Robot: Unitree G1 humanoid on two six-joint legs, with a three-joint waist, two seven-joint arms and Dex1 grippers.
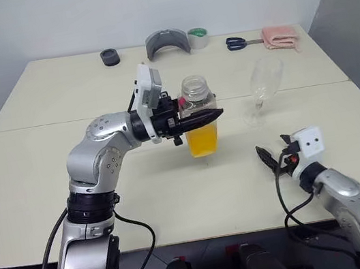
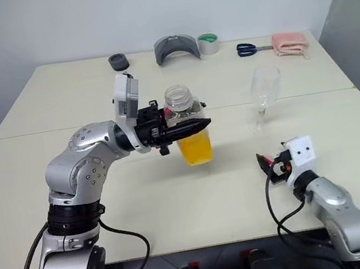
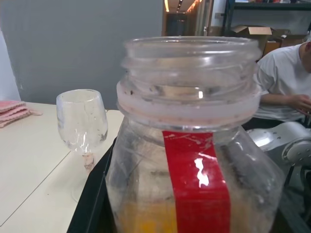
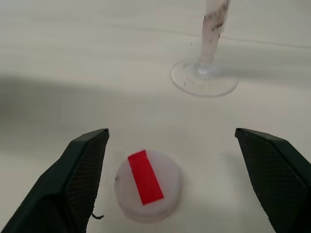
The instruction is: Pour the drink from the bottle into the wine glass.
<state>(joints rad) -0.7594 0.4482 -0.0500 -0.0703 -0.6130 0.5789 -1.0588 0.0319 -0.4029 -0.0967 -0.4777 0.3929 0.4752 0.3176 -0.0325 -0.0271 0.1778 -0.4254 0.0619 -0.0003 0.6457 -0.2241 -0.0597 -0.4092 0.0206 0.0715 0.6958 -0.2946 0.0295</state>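
Left tool (image 1: 212, 114) clamps uncapped bottle (image 1: 200, 123), drink (image 1: 203, 140) half-full; right tool (image 4: 170, 179) spread, empty; wine glass (image 1: 263, 86) empty.

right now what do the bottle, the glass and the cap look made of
Bottle: likely clear plastic, scuffed and cloudy at the neck threads. Glass: clear, thin-walled, bright highlights on the bowl; glass or hard plastic, hard to say. Cap: matte white plastic with a red tape strip.
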